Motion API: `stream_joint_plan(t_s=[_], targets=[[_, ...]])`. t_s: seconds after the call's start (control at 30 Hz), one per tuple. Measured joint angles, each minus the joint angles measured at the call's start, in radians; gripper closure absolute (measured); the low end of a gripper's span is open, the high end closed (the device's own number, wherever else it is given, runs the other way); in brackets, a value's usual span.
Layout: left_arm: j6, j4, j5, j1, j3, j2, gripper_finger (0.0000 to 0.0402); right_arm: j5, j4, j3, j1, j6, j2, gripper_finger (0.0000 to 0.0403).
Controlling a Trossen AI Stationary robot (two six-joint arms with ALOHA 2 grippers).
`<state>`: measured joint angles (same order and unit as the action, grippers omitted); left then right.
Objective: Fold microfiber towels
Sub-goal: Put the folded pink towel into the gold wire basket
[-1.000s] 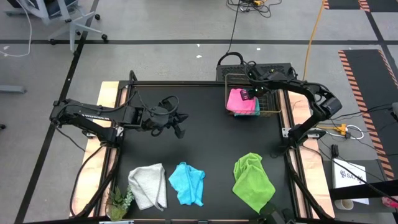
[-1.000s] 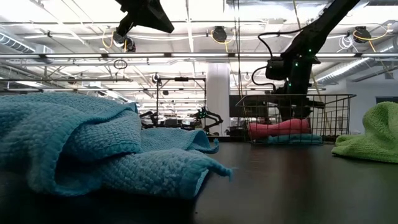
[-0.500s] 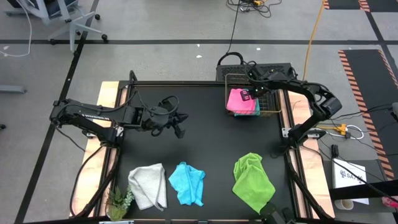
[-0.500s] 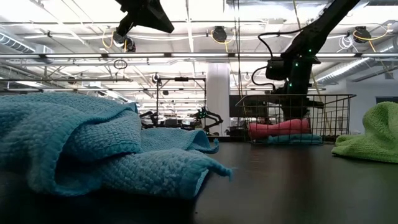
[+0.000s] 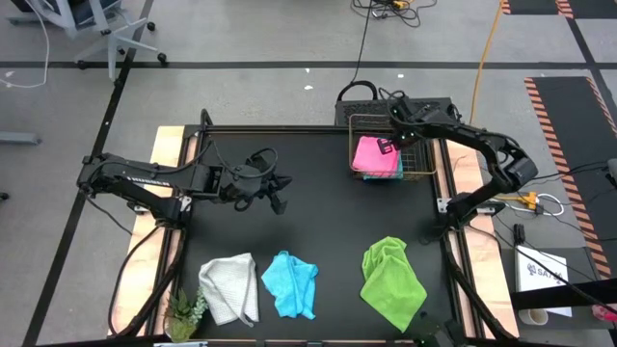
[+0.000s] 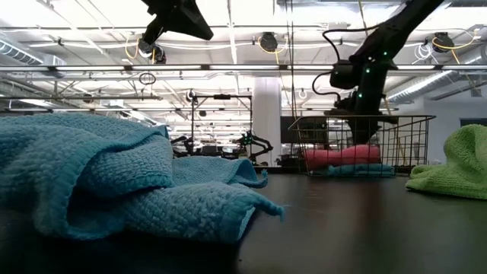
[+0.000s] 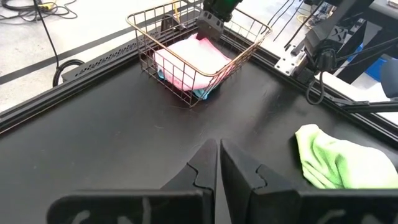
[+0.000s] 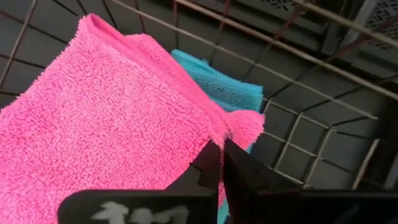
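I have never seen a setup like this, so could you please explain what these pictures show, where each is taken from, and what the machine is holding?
It is a robot with two dark arms at a black table, each ending in a two-finger end effector. One picture looks straight down, one looks level across the tabletop, and two come from cameras on the wrists.

On the table's near side lie three loose cloths: a white-grey towel, a light blue towel and a lime green towel, with a small plant at the corner. A wire basket at the far side holds a pink towel on top of another blue towel.

The right end effector is inside the basket, shut on the pink towel's corner. The left end effector waits above the middle of the table, shut and holding nothing.
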<state>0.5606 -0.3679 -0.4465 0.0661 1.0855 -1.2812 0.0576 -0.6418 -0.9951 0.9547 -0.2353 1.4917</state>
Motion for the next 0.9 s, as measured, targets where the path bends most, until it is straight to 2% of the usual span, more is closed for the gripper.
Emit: stream_joint_plan(t_s=[0.2,0.33,0.63,0.83,0.9], targets=[[0.003,0.004,0.000,0.000,0.000,0.000,0.0380,0.002,0.001,0.000,0.028,0.077,0.000,0.0402],[0.006,0.004,0.000,0.000,0.000,0.000,0.0380,0.051,-0.012,-0.026,0.029,0.119,0.000,0.0402],[0.011,0.004,0.000,0.000,0.000,0.000,0.0380,-0.050,-0.021,-0.060,0.024,0.147,0.000,0.0402],[0.014,0.004,0.000,0.000,0.000,0.000,0.0380,-0.048,-0.093,-0.062,-0.002,0.260,0.000,0.0358],[0.014,0.004,0.000,0.000,0.000,0.000,0.0380,0.005,-0.136,-0.076,-0.026,0.287,0.000,0.0337]])
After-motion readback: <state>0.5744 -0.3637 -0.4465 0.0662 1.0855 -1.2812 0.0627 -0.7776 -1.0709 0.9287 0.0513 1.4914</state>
